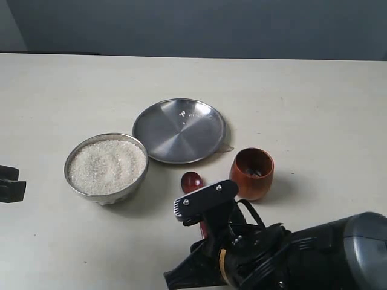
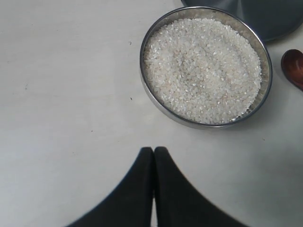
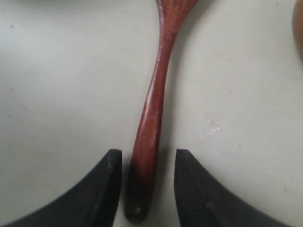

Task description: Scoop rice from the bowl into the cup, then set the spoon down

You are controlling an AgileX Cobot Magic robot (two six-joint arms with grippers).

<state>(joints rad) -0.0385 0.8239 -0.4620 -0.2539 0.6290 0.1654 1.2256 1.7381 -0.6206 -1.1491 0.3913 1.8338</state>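
Observation:
The silver bowl (image 1: 136,177) (image 2: 150,97) stands left of centre, filled with white rice (image 1: 107,165) (image 2: 202,70). The reddish-brown wooden cup (image 1: 252,173) stands to its right; its dark inside holds a few grains. Between them the wooden spoon (image 1: 192,181) (image 3: 154,111) lies flat on the table, its handle running under my right arm. My right gripper (image 3: 147,163) is open, its fingers on either side of the handle's end, apart from it. My left gripper (image 2: 153,152) is shut on nothing, short of the bowl. The spoon's head (image 2: 293,67) shows to the right of the bowl.
A flat shallow steel plate (image 1: 179,130) lies behind the bowl and cup. The right arm's dark body (image 1: 284,254) fills the lower right of the exterior view. Part of the left gripper shows at the left edge. A grey wall runs behind the pale table.

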